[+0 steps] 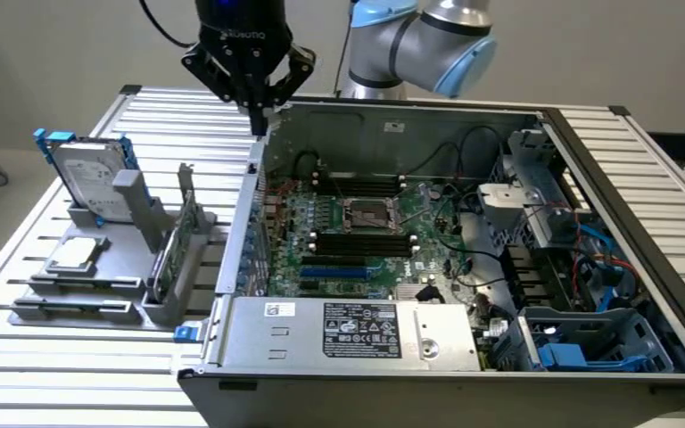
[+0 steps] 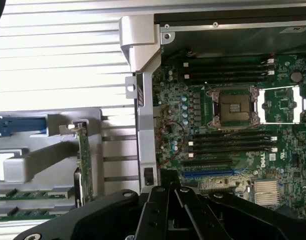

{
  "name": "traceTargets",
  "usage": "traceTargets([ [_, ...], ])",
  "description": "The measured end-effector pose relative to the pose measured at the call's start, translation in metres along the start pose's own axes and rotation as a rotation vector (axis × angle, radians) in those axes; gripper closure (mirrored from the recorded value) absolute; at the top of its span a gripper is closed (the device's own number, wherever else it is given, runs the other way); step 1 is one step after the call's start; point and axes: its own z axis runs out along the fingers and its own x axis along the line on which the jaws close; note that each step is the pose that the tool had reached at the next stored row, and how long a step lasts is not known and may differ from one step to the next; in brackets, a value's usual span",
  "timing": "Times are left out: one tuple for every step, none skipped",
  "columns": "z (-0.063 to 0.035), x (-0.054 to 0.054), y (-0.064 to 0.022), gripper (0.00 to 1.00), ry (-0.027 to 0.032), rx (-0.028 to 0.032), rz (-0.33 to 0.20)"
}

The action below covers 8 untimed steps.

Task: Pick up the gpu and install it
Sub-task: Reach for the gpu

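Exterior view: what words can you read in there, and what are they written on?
"ROBOTIQ": on the black end effector.
The black label on the silver box: print too small to read.
The white sticker beside it: too small to read.

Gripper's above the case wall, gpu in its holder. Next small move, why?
Probably shift the gripper toward the exterior view's left, over the gpu: it hangs empty above the computer case wall, while the gpu stands on edge in the gray holder.
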Motion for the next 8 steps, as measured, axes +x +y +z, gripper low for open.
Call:
traceTargets([
  [0.0005, 0.005, -0.0003, 0.89, 0.0001, 0.0, 0.0],
  [0.001, 0.009, -0.0007, 0.89, 0.0002, 0.0001, 0.0],
  [0.0015, 0.013, -0.001, 0.89, 0.0002, 0.0, 0.0],
  [0.002, 0.018, -0.0014, 0.89, 0.0004, 0.0001, 0.0],
  [0.0025, 0.022, -0.0017, 0.89, 0.0004, 0.0001, 0.0],
  [0.003, 0.027, -0.0021, 0.89, 0.0005, 0.0, 0.0],
  [0.0035, 0.031, -0.0024, 0.89, 0.0007, 0.0, 0.0],
  [0.0041, 0.036, -0.0028, 0.89, 0.0009, 0.0001, 0.0],
])
